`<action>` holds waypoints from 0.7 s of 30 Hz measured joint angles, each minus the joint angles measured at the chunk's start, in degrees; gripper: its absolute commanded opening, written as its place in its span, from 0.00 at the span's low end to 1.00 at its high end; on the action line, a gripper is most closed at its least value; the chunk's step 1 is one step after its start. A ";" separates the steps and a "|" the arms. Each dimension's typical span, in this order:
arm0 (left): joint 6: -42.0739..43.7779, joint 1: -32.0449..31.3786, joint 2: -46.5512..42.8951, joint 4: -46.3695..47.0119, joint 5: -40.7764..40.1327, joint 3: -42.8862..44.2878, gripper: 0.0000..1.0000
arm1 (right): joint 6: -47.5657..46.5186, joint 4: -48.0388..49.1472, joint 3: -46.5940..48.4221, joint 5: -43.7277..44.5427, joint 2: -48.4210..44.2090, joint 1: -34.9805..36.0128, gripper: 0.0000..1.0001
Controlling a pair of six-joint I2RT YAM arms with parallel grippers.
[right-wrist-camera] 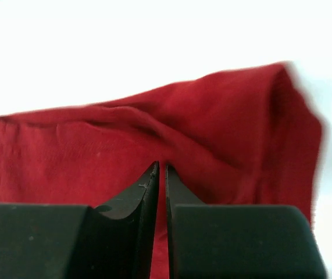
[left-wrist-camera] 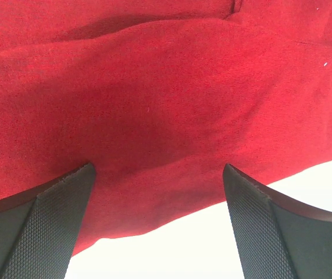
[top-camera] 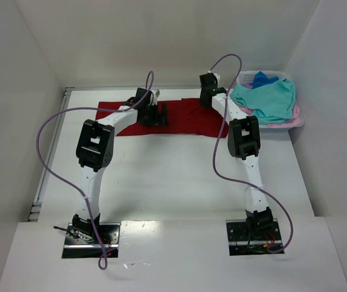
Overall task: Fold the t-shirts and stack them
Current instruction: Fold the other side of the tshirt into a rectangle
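Note:
A large dark red t-shirt (top-camera: 188,118) lies spread along the far side of the table. My left gripper (top-camera: 155,115) hovers over its left half, open. In the left wrist view its wide-apart fingers (left-wrist-camera: 67,197) frame the red cloth (left-wrist-camera: 154,87) and its near hem, with nothing between them. My right gripper (top-camera: 208,96) is at the shirt's right end, shut on a thin fold of red cloth (right-wrist-camera: 224,128) pinched between its fingertips (right-wrist-camera: 161,165). Teal (top-camera: 265,98), pink (top-camera: 284,122) and blue (top-camera: 262,79) t-shirts are heaped in the basket.
A pale slotted laundry basket (top-camera: 246,77) stands at the far right corner against the wall. White walls close in the table (top-camera: 173,176) on the left, back and right. Purple cables loop from both arms.

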 measured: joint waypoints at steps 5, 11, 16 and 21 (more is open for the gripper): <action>0.00 0.02 0.02 0.04 0.07 0.00 0.99 | -0.98 -0.59 2.80 6.43 0.04 0.00 0.18; 0.00 0.04 0.02 0.04 0.09 0.00 0.99 | -1.60 -0.61 3.17 9.97 0.04 0.00 0.18; 0.00 0.07 0.02 0.07 0.15 0.00 0.99 | -1.33 0.20 -1.81 7.52 -2.97 0.00 0.25; 0.00 0.37 -0.22 0.35 0.20 -0.35 0.99 | 0.50 3.87 -22.62 2.05 -17.14 0.00 0.35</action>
